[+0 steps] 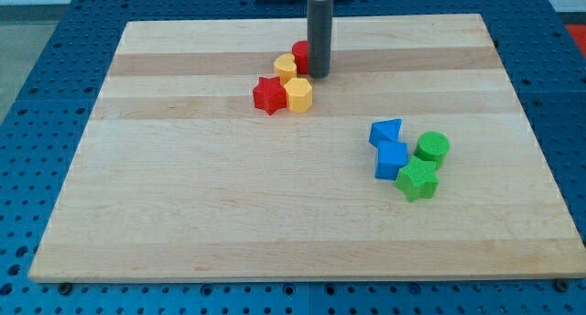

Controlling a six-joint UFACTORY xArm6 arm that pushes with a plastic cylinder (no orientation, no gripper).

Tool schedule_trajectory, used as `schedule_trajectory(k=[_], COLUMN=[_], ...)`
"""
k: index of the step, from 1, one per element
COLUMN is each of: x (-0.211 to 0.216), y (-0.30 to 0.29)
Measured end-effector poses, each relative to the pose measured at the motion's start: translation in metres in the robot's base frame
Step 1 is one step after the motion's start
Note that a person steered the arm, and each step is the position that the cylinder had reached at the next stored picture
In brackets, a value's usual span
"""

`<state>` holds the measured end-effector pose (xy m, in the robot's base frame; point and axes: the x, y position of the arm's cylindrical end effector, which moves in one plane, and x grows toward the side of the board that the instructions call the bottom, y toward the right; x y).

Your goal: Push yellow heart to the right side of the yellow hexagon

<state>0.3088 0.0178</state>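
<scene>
Heart [286, 68] yellow, shape perhaps unclear, beside my tip [318, 74]

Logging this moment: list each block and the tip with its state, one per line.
my tip: down on the board, right of the yellow heart
yellow heart: flat, touching the yellow hexagon
yellow hexagon: flat, beside the red star
red star: flat
red block: partly hidden by the rod

Pale, smooth, matt wooden board [275, 214] with visible grain; yellow hexagon [298, 94] looks like matt plastic.
</scene>
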Motion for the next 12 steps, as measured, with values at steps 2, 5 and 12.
schedule_trajectory(k=[2,5,12], x=[-0.028,-0.016,-0.003], y=[-0.013,-0.081,0.001])
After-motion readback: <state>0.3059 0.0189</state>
